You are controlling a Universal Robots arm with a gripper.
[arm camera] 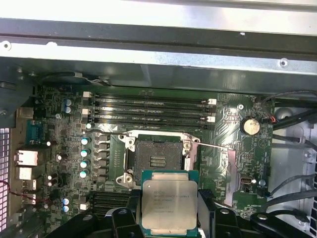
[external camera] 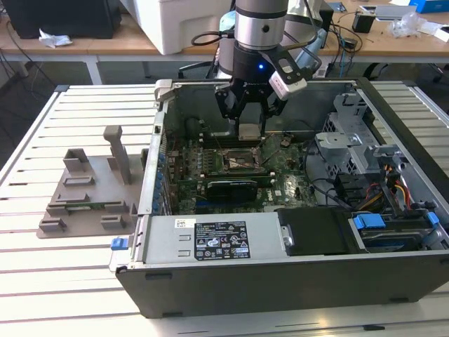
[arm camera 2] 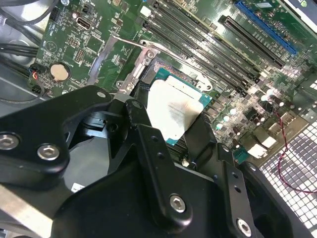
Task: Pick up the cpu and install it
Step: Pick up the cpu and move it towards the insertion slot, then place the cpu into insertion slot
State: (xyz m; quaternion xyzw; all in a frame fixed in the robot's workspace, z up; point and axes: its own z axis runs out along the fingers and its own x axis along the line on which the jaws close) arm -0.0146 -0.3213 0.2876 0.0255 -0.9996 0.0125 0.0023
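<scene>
My gripper [external camera: 250,130] hangs inside the open computer case [external camera: 280,267], shut on the cpu [external camera: 250,131]. The cpu [arm camera: 168,203] is a flat square chip with a silvery top and a thin green rim, held level between the black fingers [arm camera: 124,218]. It hovers above the motherboard [external camera: 231,175], just beside the open dark socket [arm camera: 156,159], whose metal frame [arm camera: 225,171] is swung open to one side. In the second wrist view the cpu [arm camera 2: 173,109] partly covers the socket [arm camera 2: 148,74] below it.
A grey plastic tray with upright posts [external camera: 91,189] sits on the slatted table at the exterior view's left of the case. Memory slots [arm camera: 148,109], a coin cell [arm camera: 250,125], cables [external camera: 400,189] and the drive cage [external camera: 351,140] surround the socket. The power supply [external camera: 217,242] runs along the case's near side.
</scene>
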